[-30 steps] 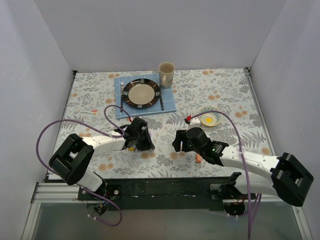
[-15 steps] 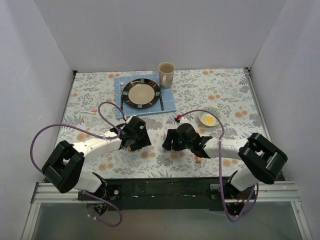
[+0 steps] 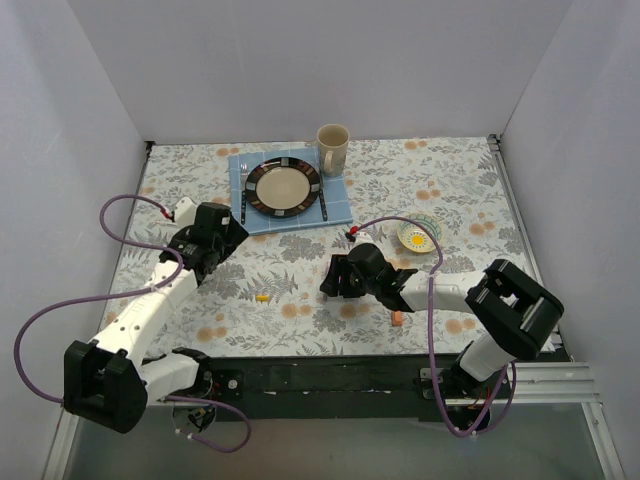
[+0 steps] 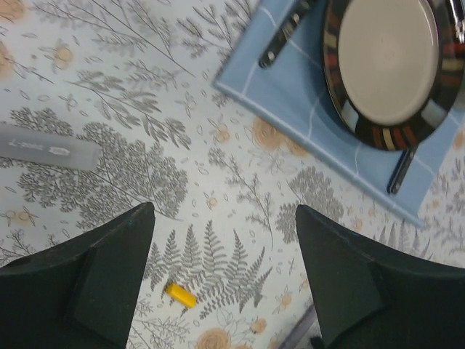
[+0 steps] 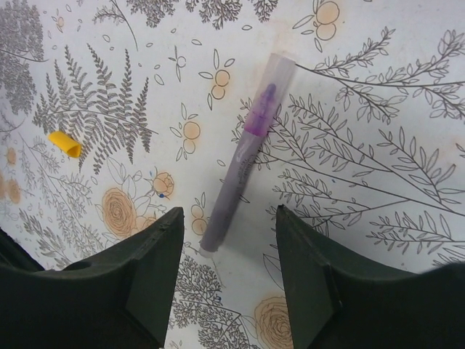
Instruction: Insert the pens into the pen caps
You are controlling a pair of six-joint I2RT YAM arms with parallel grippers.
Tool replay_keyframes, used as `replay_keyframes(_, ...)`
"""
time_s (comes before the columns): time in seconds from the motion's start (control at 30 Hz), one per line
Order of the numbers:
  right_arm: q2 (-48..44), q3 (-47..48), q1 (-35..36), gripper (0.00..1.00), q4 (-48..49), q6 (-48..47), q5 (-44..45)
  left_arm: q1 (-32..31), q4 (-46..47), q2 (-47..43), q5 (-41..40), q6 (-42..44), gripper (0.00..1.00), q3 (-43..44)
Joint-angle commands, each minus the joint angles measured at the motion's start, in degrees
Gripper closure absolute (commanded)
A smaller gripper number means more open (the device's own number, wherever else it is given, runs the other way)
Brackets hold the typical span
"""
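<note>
A grey-purple pen [image 5: 243, 163] with a purple section near its far end lies on the floral cloth. Its near end sits between the fingertips of my open right gripper [image 5: 229, 212], which hovers just above it. A yellow pen cap [image 3: 262, 297] lies loose on the cloth, also seen as the yellow cap [image 4: 179, 295] and the yellow cap [image 5: 65, 143]. My left gripper [image 3: 225, 238] is open and empty, up and to the left of that cap; its jaws [image 4: 224, 212] stand wide apart. A grey pen barrel [image 4: 47, 145] lies to its left. A small orange piece [image 3: 397, 318] rests near the right arm.
A striped-rim plate [image 3: 284, 186] sits on a blue mat [image 3: 338, 208] with a fork [image 4: 285, 33] and a knife [image 4: 400, 172] beside it. A mug [image 3: 333, 148] stands behind. A small bowl [image 3: 418, 236] is at the right. Purple cables loop from both arms.
The left arm swung away to the left and its jaws opened, leaving the yellow cap on the cloth. The right gripper moved left over the purple pen and narrowed a little.
</note>
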Motion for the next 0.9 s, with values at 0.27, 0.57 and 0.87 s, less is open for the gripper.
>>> replay_keyframes(0.27,-17.6,-0.2,-0.1,0.39,-9.0,-8.1,3.7,26.3,-16.4,27.4,-3.6,-13.3,0.32,30.0)
replay_keyframes(0.57,-26.1,-1.4,0.0,0.38,-7.4,-11.5,3.9,32.7,-26.0,52.2,-0.6,-17.0,0.5,50.0)
replay_keyframes(0.87,-26.3,-0.7,0.0,0.38,-7.0,-13.6,4.2,33.9,-26.4,61.9,-2.7,-16.8,0.52,57.4)
